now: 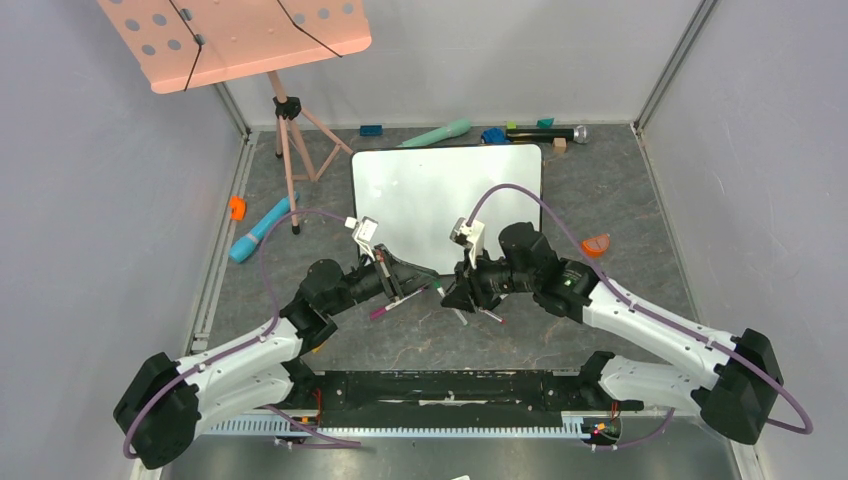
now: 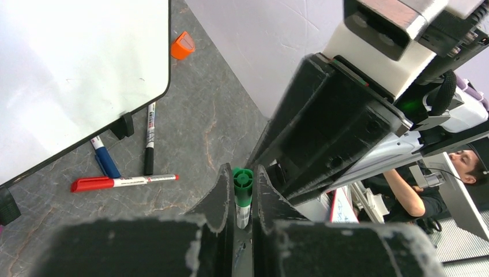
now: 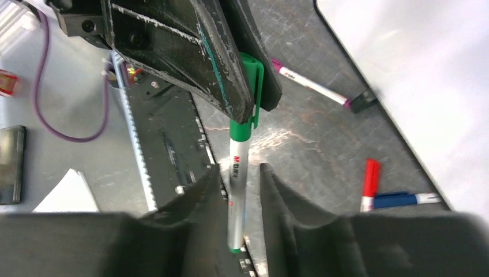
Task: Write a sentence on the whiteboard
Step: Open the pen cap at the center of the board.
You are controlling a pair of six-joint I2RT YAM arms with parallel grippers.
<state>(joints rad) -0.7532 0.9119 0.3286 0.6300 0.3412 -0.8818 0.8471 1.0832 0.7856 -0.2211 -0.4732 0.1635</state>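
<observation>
The whiteboard (image 1: 445,200) lies flat at the middle back of the table, and its face is blank; no sentence shows on it. It also shows in the left wrist view (image 2: 75,69) and the right wrist view (image 3: 415,69). My left gripper (image 1: 428,290) (image 2: 243,173) is shut on the green cap end of a green marker (image 2: 243,187). In the right wrist view the marker's barrel (image 3: 237,167) runs down between the fingers of my right gripper (image 3: 239,173) (image 1: 452,295). Its jaws stand open around the barrel, with a gap on the right side.
A red marker (image 2: 124,182), a blue marker (image 2: 106,161) and a black marker (image 2: 150,138) lie by the board's near edge. A purple marker (image 3: 311,86) lies near them. A pink music stand (image 1: 240,40) is at the back left, toys (image 1: 520,132) along the back wall, and an orange piece (image 1: 596,244) to the right.
</observation>
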